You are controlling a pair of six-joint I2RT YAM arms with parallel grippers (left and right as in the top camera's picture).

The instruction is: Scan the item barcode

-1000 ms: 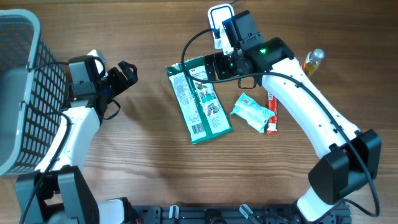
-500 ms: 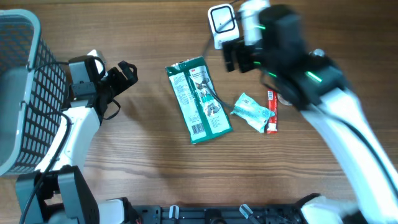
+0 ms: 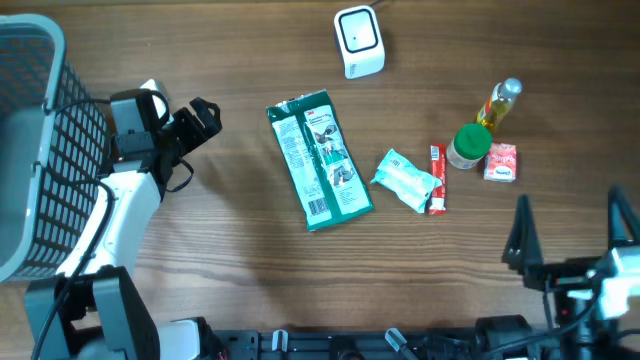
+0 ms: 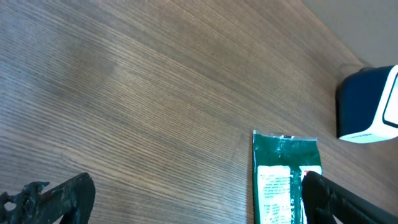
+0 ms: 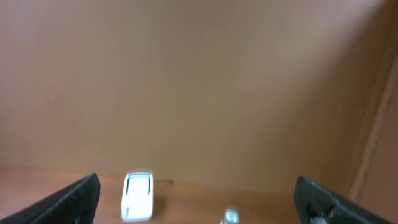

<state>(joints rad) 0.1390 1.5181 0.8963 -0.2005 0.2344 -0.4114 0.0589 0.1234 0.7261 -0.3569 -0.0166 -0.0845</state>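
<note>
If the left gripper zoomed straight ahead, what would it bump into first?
Probably the top end of the green packet, lying ahead of the left gripper across bare table. Height is unclear, so it might pass over.

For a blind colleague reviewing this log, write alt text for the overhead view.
A green packet lies flat and untouched at centre, below a white scanner. Right of it: a pale wrapper, red stick, green-lidded jar, bottle and red pack. The left tool is open near a wire basket, the right tool open at lower right.
</note>
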